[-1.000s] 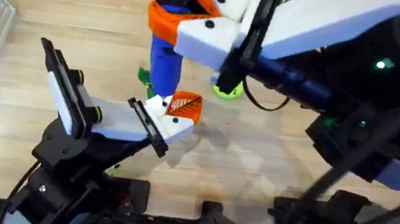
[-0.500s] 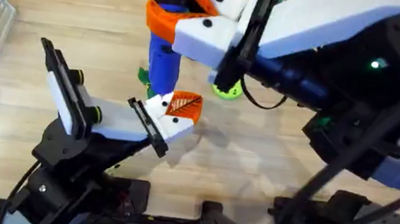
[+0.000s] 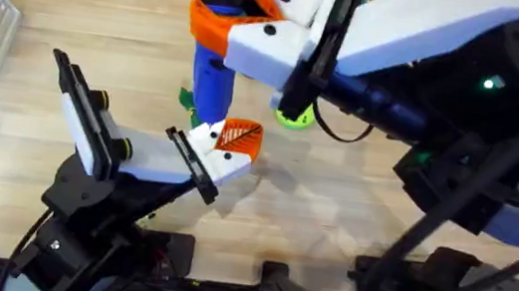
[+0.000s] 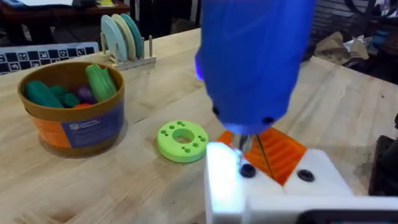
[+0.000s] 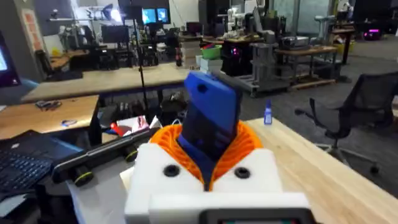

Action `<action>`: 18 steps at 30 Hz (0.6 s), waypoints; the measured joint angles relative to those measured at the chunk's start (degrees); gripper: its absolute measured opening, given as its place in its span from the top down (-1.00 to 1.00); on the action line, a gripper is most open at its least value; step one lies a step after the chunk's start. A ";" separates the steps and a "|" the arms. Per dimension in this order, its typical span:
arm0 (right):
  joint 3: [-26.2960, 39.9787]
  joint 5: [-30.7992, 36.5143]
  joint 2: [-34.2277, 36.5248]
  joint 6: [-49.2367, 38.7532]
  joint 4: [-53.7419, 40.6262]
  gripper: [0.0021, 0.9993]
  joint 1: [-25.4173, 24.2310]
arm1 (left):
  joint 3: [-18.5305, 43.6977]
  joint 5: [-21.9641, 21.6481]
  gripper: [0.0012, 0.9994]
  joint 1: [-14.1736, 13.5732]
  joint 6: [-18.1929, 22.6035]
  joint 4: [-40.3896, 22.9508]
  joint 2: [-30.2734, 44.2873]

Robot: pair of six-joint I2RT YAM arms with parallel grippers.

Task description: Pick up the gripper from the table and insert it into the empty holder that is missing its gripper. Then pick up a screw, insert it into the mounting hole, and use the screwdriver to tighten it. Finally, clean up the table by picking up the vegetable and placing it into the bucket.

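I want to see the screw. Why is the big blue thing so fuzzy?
In the left wrist view the screwdriver sits very close to the camera, so it blurs; the bucket farther off looks sharper. In the overhead view the right arm looms large and soft.

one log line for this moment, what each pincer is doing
phase: tightening screw | right pincer: shut on screwdriver, upright | tip: on screw in white holder beside orange gripper | left pincer: state unclear | vegetable: on table

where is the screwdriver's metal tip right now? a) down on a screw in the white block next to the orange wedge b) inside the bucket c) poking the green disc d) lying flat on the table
a: in the left wrist view the screwdriver stands upright, its thin tip meeting a dark screw on the white block beside the orange wedge, with the right gripper shut on it.
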 joint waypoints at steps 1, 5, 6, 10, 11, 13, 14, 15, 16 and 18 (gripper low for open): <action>0.00 0.02 -0.21 -0.02 -0.77 0.95 0.00 | 0.00 0.00 0.98 0.02 0.00 0.00 0.00; -0.04 -0.02 -1.33 -0.02 -1.81 0.95 0.00 | 0.00 0.00 0.98 0.02 0.00 0.00 0.00; -0.04 -0.02 -1.60 -0.01 -1.77 0.95 0.00 | 0.00 0.00 0.98 0.01 0.00 0.00 -0.01; -0.04 -0.02 -1.86 0.00 -1.75 0.95 0.00 | 0.00 0.00 0.98 0.02 0.00 0.00 -0.01; -0.04 -0.02 -1.86 -0.01 -1.83 0.95 0.00 | 0.00 0.00 0.98 0.02 0.00 0.00 -0.02; -0.04 -0.02 -1.86 -0.02 -1.84 0.95 0.00 | 0.00 0.00 0.98 0.00 0.00 0.00 0.00; -0.04 -0.02 -1.86 -0.02 -1.87 0.95 0.00 | 0.00 0.00 0.98 0.01 0.00 0.00 0.00; -0.04 -0.02 -1.86 -0.02 -1.90 0.95 0.00 | 0.00 0.00 0.98 0.02 0.00 0.00 -0.02; -0.04 -0.02 -1.86 -0.02 -1.95 0.95 0.00 | 0.00 0.00 0.98 0.02 0.00 0.00 -0.02; -0.04 -0.02 -1.84 -0.02 -1.94 0.95 0.00 | 0.00 0.00 0.98 0.01 0.00 0.00 -0.01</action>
